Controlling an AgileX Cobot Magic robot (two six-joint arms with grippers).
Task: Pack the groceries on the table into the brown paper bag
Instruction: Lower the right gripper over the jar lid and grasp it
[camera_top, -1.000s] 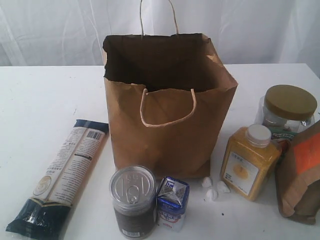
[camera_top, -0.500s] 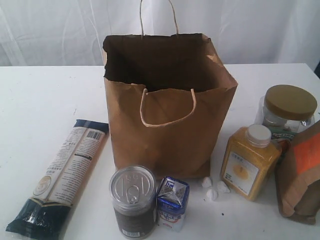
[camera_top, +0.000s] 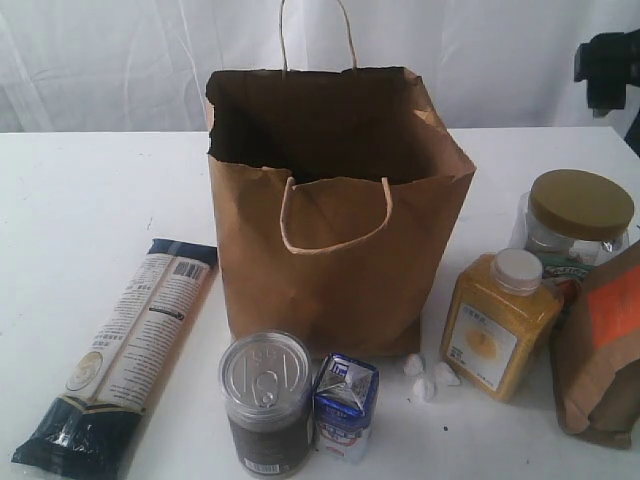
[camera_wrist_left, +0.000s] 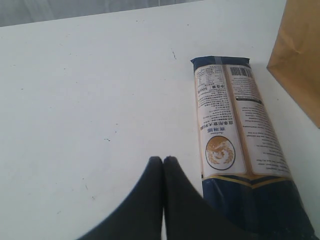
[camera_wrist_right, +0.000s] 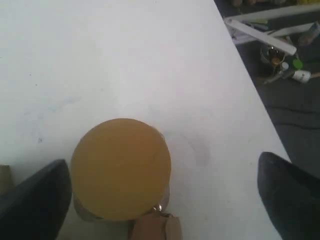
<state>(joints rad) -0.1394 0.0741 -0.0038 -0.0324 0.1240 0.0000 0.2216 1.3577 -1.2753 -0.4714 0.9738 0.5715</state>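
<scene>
Bag: brown paper bag (camera_top: 330, 260) upright mid-table (camera_top: 90, 200), mouth open, ragged rim; one loop handle up at back, the other hanging down the front face.
Front of bag: silver-topped can (camera_top: 266, 400) and small blue-white carton (camera_top: 345, 408) side by side, close tog.
L of bag: long navy-cream packet (camera_top: 120, 360) lying flat, apart from bag; wide bare tabletop beyond it.
R of bag: yellow-grain bottle (camera_top: 497, 325), white cap, just beside bag. Gold-lidded jar (camera_top: 578, 225) behind it. Brown pouch (camera_top: 605, 350) w/ orange label at far R, cut by frame.
Bits: small white lumps (camera_top: 425, 380) betw bag and bottle.
Edges: table's R edge runs near the jar; dark floor (camera_wrist_right: 295, 115) w/ clutter past it.
Writing: packet has barcode, text panels, round gold emblem; print too small to read. Bottle label white w/ orange disc, unreadable.
L gripper (camera_wrist_left: 163, 162): fingers pressed tog, nothing betw them, over bare table just beside packet.
R gripper (camera_wrist_right: 160, 165): fingers spread wide, above jar lid, one each side, not touching.
</scene>
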